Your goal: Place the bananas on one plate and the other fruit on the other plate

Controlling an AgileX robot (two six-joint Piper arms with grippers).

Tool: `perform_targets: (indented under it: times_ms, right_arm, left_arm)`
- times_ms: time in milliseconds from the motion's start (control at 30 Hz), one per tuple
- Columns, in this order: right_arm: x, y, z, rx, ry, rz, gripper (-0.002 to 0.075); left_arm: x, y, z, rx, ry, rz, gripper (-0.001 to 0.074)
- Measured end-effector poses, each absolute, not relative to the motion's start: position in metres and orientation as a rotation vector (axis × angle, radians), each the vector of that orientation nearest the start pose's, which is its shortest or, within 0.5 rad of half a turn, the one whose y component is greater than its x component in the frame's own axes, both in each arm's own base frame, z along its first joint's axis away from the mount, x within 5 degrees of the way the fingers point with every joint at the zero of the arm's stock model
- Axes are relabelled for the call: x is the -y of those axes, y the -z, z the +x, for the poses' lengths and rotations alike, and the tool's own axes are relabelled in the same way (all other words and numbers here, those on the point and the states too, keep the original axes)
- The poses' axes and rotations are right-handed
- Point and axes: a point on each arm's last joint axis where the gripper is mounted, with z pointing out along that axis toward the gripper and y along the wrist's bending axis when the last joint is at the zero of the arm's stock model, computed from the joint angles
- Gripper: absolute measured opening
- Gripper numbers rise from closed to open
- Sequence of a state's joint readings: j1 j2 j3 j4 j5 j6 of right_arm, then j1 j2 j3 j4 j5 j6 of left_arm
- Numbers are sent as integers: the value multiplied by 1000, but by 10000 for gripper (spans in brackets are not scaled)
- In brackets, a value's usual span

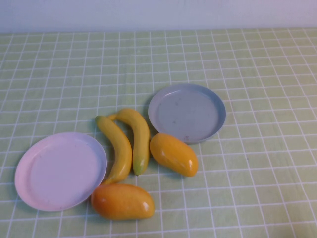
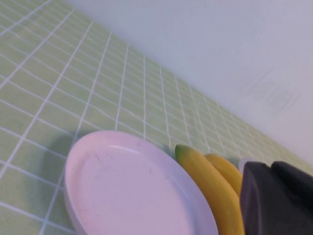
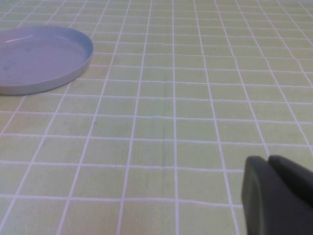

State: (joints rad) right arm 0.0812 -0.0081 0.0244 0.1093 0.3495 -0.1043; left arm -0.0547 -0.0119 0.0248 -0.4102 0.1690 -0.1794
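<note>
Both bananas (image 1: pixel 126 141) lie between the plates, unlabelled; left claw (image 2: pixel 276 200) and right claw (image 3: pixel 279 196): grip unclear.

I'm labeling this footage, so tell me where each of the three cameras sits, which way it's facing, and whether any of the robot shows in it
High view: raised on the robot's side, angled down at the checked tablecloth with both plates, two bananas and two mango-like fruits; no arm or gripper shows.
Left wrist view: low over the table, facing the pink plate and bananas; the left gripper shows as a dark shape at the frame's edge.
Right wrist view: low, facing bare cloth and the grey-blue plate; the right gripper shows at the edge.
Shared: each wrist view shares one plate with the high view.
</note>
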Motion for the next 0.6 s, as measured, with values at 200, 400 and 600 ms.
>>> perform_targets:
  times_ms: [200, 400, 600]
  right_arm:
    - [-8, -174, 53, -1845, -90, -103, -15]
    - [-8, -174, 53, -1845, -90, -103, -15]
    - [-8, -174, 53, -1845, -90, -103, -15]
  left_arm:
    - [8, -196, 56, -1573, 583, -437, -2]
    - [12, -218, 54, -1622, 607, -399, -1]
    - [24, -264, 63, -1910, 537, -184, -2]
